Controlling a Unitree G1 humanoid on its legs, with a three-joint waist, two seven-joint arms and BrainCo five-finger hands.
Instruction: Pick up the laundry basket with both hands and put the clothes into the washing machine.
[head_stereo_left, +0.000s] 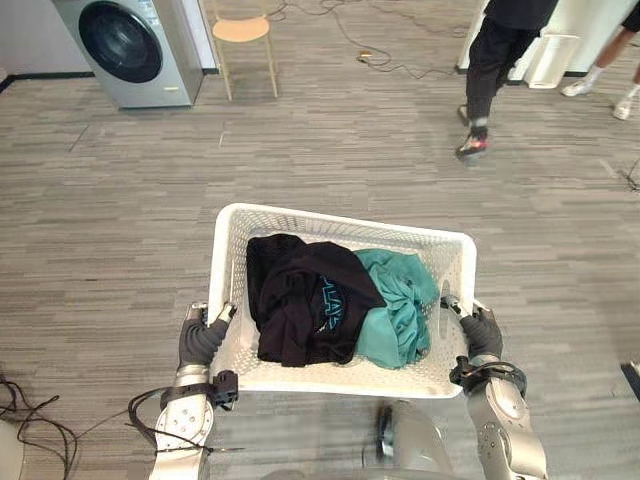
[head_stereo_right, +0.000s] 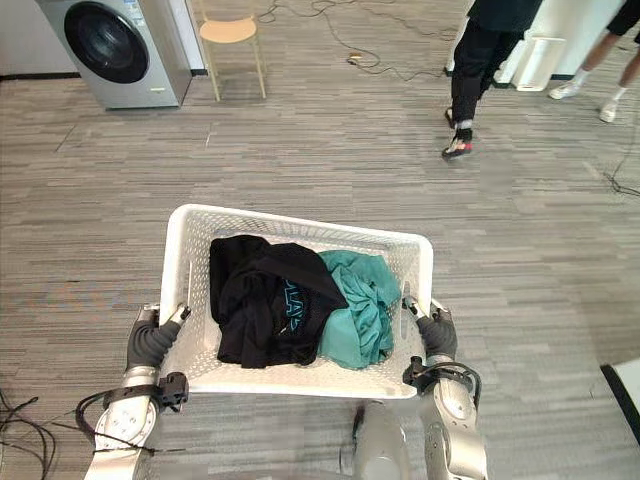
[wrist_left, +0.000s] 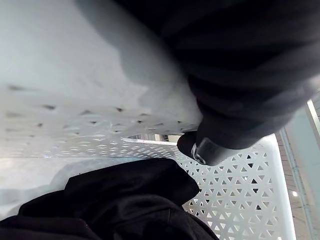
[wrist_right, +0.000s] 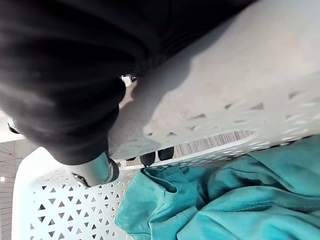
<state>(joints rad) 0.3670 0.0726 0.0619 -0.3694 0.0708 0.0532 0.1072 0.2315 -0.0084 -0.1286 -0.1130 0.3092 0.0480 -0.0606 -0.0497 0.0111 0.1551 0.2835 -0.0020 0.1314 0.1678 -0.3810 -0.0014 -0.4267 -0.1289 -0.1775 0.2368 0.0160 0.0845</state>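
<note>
Bright, even rm light; wrist views dimmer w/ shade on basket (wrist_left: 60, 60) wall.

The left and right eye views look steeply down and forward from head height, a few centimetres apart. Both share the white laundry basket (head_stereo_left: 340, 228) directly below, the wood-pattern floor (head_stereo_left: 120, 200) and the washing machine (head_stereo_left: 130, 45) at far left. The left wrist view looks from very close along the left hand (wrist_left: 250, 75), over the basket rim, onto the black garment (wrist_left: 125, 205). The right wrist view looks equally close along the right hand (wrist_right: 65, 90) onto the teal garment (wrist_right: 235, 200).
</note>
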